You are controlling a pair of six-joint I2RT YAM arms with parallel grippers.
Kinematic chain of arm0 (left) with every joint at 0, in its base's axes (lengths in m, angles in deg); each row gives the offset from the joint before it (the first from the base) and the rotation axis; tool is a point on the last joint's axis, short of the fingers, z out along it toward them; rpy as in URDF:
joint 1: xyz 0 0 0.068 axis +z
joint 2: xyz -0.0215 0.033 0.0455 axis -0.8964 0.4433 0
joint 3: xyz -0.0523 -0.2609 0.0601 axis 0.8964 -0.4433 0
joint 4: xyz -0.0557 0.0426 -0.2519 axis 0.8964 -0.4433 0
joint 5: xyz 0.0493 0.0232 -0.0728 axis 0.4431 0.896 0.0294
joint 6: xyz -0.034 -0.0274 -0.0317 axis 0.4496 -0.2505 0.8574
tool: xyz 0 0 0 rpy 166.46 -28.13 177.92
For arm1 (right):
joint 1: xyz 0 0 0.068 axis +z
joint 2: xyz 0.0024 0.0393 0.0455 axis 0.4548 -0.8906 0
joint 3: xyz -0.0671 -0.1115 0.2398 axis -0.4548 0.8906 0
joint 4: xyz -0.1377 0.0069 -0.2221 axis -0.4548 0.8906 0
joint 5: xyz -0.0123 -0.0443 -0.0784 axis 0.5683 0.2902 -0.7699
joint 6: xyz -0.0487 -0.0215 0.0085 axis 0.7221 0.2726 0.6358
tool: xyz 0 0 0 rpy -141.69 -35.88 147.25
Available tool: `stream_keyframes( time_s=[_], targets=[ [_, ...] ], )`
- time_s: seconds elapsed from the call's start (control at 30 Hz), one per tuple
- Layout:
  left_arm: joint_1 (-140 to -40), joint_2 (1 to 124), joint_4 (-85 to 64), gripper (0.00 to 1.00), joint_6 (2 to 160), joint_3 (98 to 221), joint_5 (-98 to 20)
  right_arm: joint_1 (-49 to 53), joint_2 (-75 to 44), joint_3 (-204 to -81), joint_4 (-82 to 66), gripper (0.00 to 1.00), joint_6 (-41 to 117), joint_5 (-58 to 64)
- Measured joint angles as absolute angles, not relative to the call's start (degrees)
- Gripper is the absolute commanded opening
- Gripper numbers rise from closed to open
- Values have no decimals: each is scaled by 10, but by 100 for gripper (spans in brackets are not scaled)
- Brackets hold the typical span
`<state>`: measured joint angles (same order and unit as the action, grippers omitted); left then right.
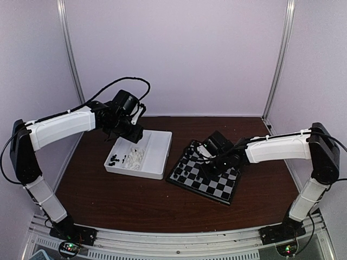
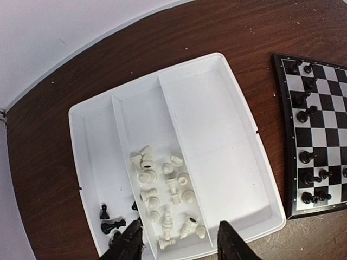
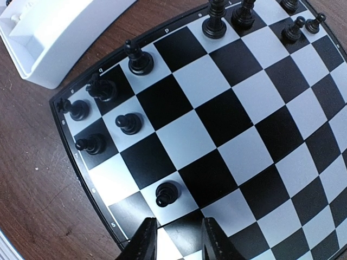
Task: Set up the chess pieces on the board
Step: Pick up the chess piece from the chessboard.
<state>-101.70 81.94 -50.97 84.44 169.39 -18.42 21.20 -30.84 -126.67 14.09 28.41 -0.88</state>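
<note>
**Chess set-up mid-task — black partly placed, white unsorted**

The board (image 3: 227,111) lies on the brown table (image 2: 260,32) just right of the white tray (image 2: 217,135), touching or nearly touching it at 1 corner. Black chessmen (image 3: 140,58) stand along 2 rows at the board's left edge, with gaps. No white piece stands on any visible square.

The right gripper (image 3: 178,241) hovers low over the board. Its fingers are slightly parted, with nothing between them, and a lone black pawn (image 3: 167,194) stands just ahead of the tips. The left gripper (image 2: 181,244) hangs above the near end of the tray, spread wide and carrying nothing.

The white pieces (image 2: 162,189) lie heaped in the tray's middle compartment, and a few black pieces (image 2: 111,223) sit in the narrow left one.

The step in hand appears to be fetching the next piece. That calls for a descent onto 1 chessman, closing on it alone. The heap is the difficulty — pieces lie tipped and touching, and the divider walls crowd the fingers.
</note>
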Motion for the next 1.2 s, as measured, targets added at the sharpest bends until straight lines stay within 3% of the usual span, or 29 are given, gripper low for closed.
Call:
stream_keyframes(
  time_s=[0.47,1.2],
  targets=[
    [-1016,819,-497,49,850,1685,-183,219,-349,-1299,156,28,292,-6],
    [-1016,819,-497,49,850,1676,-181,219,-385,-1324,165,9,298,-6]
  ],
)
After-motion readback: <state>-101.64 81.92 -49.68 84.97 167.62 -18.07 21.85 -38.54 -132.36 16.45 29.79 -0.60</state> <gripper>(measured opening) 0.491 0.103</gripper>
